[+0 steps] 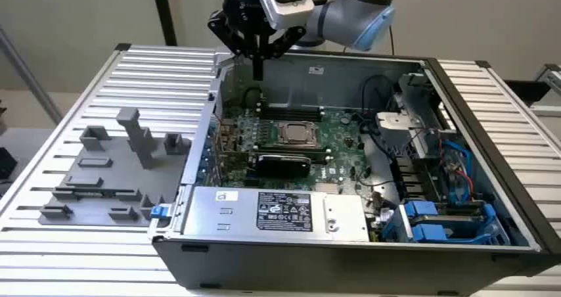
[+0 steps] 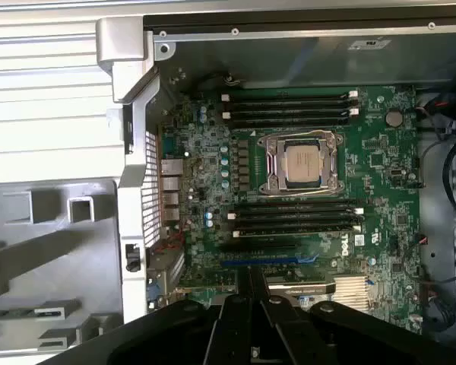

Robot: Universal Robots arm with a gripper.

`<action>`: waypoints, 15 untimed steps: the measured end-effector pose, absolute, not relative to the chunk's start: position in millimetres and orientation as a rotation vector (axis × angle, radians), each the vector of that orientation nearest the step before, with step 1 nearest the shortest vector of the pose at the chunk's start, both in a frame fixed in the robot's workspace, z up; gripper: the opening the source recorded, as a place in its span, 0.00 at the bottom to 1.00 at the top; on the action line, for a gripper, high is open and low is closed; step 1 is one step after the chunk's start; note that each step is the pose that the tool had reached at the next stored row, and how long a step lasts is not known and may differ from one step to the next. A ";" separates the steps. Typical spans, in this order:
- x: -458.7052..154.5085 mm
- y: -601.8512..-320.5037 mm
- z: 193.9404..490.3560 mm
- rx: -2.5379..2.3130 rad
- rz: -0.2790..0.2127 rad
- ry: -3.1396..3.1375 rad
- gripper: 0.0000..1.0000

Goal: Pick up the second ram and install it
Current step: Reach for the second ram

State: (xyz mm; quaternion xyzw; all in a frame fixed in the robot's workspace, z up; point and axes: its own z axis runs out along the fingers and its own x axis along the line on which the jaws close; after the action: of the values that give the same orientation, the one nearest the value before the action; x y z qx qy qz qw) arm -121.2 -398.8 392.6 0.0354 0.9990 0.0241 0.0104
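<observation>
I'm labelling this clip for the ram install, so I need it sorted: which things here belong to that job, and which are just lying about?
Job in hand:
- end effector, over the far edge of the open case
- black memory slots
- motherboard

Lying about:
- grey fixture beside the case
- power supply
- blue drive caddies
- processor

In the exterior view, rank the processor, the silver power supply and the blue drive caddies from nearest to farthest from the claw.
From the claw, above the case far wall:
1. processor, middle of the motherboard.
2. silver power supply, near edge of the case.
3. blue drive caddies, near corner at the exterior view's right.
</observation>
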 end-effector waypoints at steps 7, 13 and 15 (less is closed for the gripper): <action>-121.2 -398.8 392.6 0.110 0.075 3.118 0.00; -121.5 -398.8 392.6 0.110 0.075 3.118 0.00; -124.6 -399.0 392.7 0.111 0.075 3.118 0.00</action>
State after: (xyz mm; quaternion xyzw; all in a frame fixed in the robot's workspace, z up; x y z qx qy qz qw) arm -124.6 -399.0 392.7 0.0354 0.9990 0.0239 0.0103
